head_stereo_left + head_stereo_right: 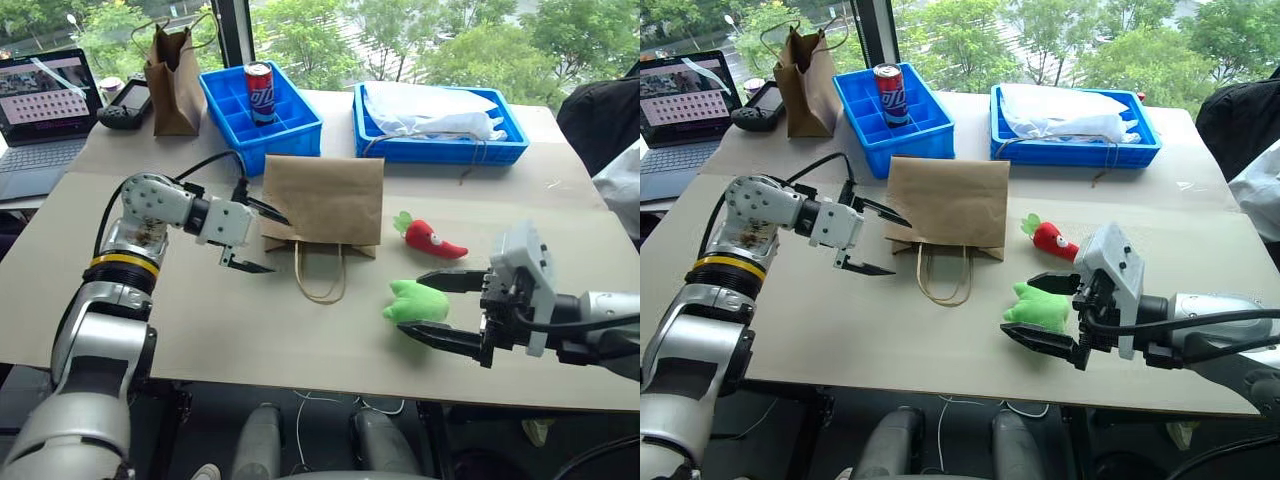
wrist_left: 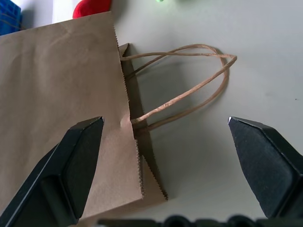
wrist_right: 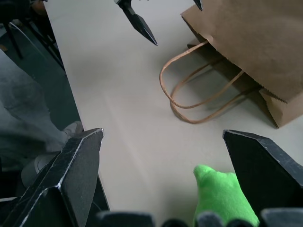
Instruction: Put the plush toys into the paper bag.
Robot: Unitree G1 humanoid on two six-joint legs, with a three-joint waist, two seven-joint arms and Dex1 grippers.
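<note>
Fuzzy green plush lump [image 1: 413,301] sits below the wide-open right pincer [image 1: 437,307]; left pincer [image 1: 257,238], agape and empty, flanks the flat kraft bag [image 1: 322,202].

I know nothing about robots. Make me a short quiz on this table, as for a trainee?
1. True or false: the paper bag stands upright on the table.
2. Which toy lies between the right gripper's open fingers?
A. red chili toy
B. green plush toy
C. neither
3. Fill in: the left gripper is open beside the bag's ____ end.

Key:
1. False: it lies flat, handles toward the robot.
2. C, the green one lies below them.
3. Mouth: the end with the twine handles.
</note>
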